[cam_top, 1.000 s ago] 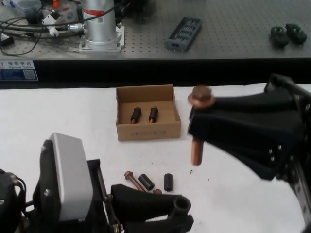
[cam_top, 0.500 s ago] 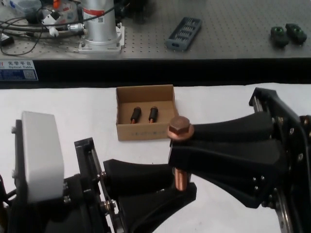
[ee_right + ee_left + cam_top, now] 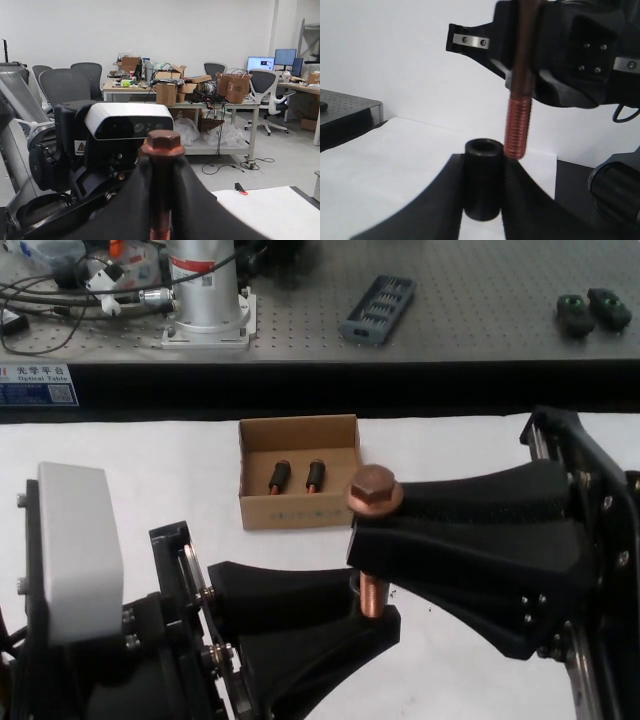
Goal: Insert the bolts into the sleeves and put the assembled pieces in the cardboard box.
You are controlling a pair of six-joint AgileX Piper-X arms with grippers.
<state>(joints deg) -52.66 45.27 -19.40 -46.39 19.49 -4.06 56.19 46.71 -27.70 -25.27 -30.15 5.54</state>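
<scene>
Right gripper (image 3: pixel 368 540) is clamped on the bolt (image 3: pixel 375 492), fingers pinching the shank just under the hex head. The bolt hangs upright, head above the jaws, copper thread below them. In its own wrist view the head (image 3: pixel 160 144) stands proud of the two black fingers (image 3: pixel 125 210), with the left arm's camera housing (image 3: pixel 135 120) close behind.

Left gripper (image 3: pixel 484 200) is closed around the sleeve (image 3: pixel 484 180). It stands upright between the pads, its open bore above the fingertips and its lower end hanging below them.

Now the edges. From the left wrist, the threaded tip (image 3: pixel 518 125) sits just past the sleeve's far rim, on the right gripper's (image 3: pixel 540 55) side. It reaches a touch lower than the rim and is not in the bore. Whether thread and rim touch, I cannot tell.

From above, the two sets of fingertips meet almost nose to nose, with very little room between them. The left fingers (image 3: pixel 300 600) run in under the bolt's lower end.

The box (image 3: pixel 300 512) lies beyond both pairs of jaws, open side up, its near right corner close to the bolt head in the high view. Two finished pieces (image 3: pixel 280 477) (image 3: pixel 315 475) lie side by side inside, apart from the walls, leaving free floor to their right.

White sheet (image 3: pixel 150 465) spreads open on both sides of the box, and the dark table edge (image 3: pixel 300 390) runs behind it.
</scene>
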